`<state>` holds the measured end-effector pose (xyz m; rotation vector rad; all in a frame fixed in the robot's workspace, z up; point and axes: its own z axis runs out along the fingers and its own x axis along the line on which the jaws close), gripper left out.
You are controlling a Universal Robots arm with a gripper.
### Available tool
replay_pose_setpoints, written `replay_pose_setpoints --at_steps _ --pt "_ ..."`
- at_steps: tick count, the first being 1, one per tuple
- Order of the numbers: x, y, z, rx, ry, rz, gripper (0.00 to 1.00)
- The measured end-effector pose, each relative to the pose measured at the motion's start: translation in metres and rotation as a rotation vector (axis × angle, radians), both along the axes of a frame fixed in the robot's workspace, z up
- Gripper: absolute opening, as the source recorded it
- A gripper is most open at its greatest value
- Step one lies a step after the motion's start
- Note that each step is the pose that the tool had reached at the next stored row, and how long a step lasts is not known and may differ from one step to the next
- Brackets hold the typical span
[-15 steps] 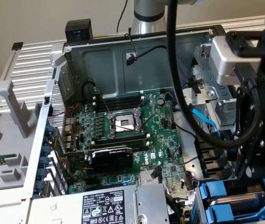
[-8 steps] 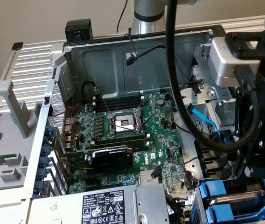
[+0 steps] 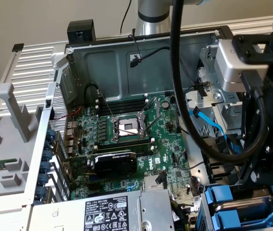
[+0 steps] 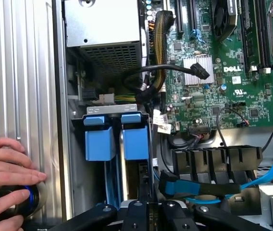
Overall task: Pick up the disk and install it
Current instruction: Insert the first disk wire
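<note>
The disk (image 4: 136, 140) stands on edge in the drive bay, its bright blue carrier end facing the wrist camera and its dark body running back between my fingers. My gripper (image 4: 146, 211) has its black linkages drawn in close around the near end of the disk and looks shut on it. A second blue carrier (image 4: 99, 142) sits in the slot beside it. In the exterior view both blue carriers (image 3: 223, 196) show at the case's lower right, under the black gripper body (image 3: 266, 168).
A person's hand (image 4: 4, 168) rests on a round knob with a blue ring (image 4: 28, 197) on the ribbed table beside the case. Black cables (image 4: 175, 72), a blue data cable (image 4: 266, 173), the power-supply box (image 4: 103, 24) and the motherboard (image 3: 127, 139) crowd around the bay.
</note>
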<state>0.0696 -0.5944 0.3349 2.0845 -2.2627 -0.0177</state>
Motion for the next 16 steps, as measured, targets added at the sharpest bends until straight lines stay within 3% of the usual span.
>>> replay_pose_setpoints --at_steps 7,14,16 --pt "-0.0007 -0.0033 0.0000 0.0127 0.0002 -0.002 0.17" --pt "-0.0009 -0.0041 0.0004 0.0144 -0.0024 -0.005 0.17" --pt "-0.0009 -0.0040 0.0017 0.0143 -0.0048 -0.005 0.24"
